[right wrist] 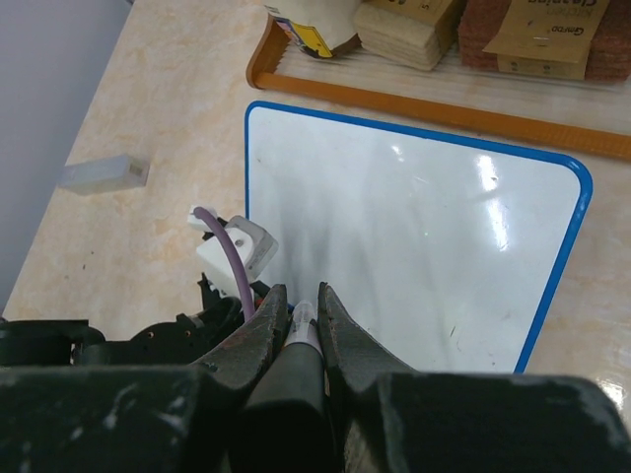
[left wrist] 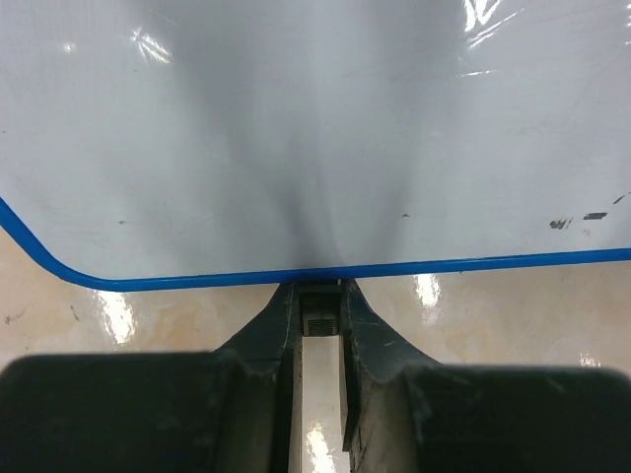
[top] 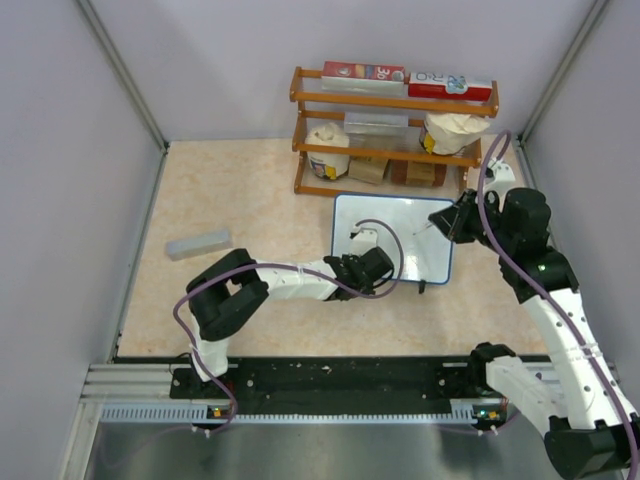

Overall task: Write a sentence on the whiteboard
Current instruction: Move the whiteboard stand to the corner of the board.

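Left gripper [left wrist: 317, 296] pinches the six-o'clock rim of the blank whiteboard [top: 400, 215], likely shifting it, while right gripper [right wrist: 301, 301] at three o'clock clamps a marker [right wrist: 302, 330].

Two robot arms are seen from above. The left arm [top: 290, 282], low and left of centre, is made of white tubular links joined by bulky black joint housings. A thin left purple cable [top: 399, 250] loops out of it. The right arm [top: 560, 300], along the right edge, has the same white links and black joints, with a right purple cable [top: 483, 175] beside it. Both are mounted on a black base rail [top: 330, 380] along the bottom. In the close wrist views, the left gripper [left wrist: 319, 296] and the right gripper [right wrist: 301, 301] have dark tapered fingers [left wrist: 268, 335] marked with pale scuffs. A white boxy camera housing [right wrist: 237, 248] appears at left of centre in the right wrist view.
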